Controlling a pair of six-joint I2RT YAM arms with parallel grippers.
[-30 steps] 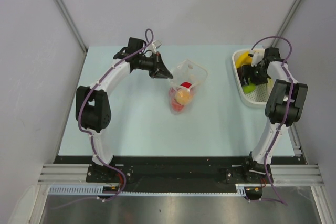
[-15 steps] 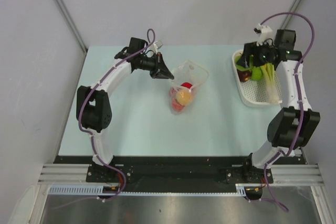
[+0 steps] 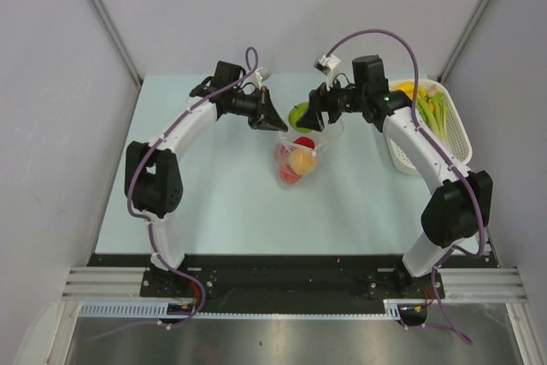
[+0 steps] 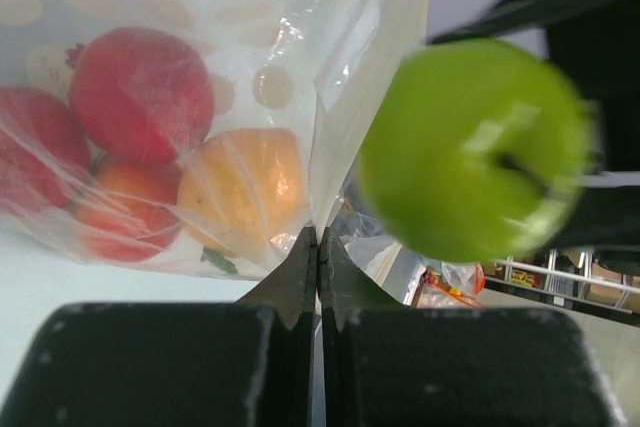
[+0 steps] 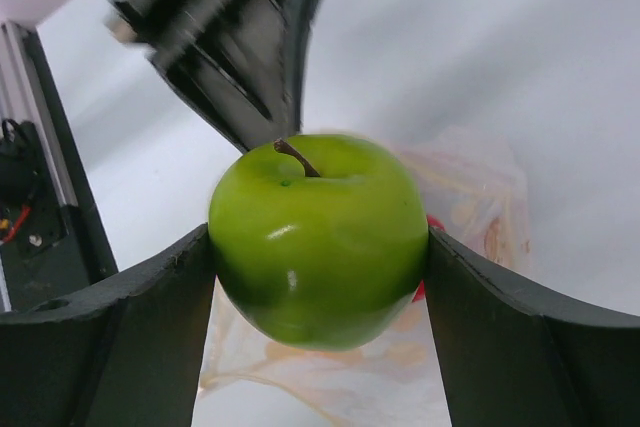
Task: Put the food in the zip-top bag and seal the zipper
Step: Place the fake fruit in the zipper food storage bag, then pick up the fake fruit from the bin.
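Observation:
The clear dotted zip-top bag (image 3: pixel 303 144) lies mid-table with its mouth held up. Red and orange food (image 3: pixel 296 158) sits inside; the left wrist view shows a red fruit (image 4: pixel 140 92) and an orange one (image 4: pixel 245 187) through the plastic (image 4: pixel 350 57). My left gripper (image 3: pixel 278 122) (image 4: pixel 318 235) is shut on the bag's upper edge. My right gripper (image 3: pixel 311 117) (image 5: pixel 320 239) is shut on a green apple (image 3: pixel 297 114) (image 5: pixel 318 237) (image 4: pixel 470 147), hanging just above the bag's mouth (image 5: pixel 470 197) beside the left fingers. The zipper cannot be made out.
A white perforated basket (image 3: pixel 464 136) stands at the table's right edge, holding yellow and green items (image 3: pixel 432 108). My right arm stretches from it across to the bag. Grey walls close in the back and both sides.
My right gripper has lifted the green apple out of the basket and carried it left to the bag's mouth. The left gripper has kept its hold on the bag edge.

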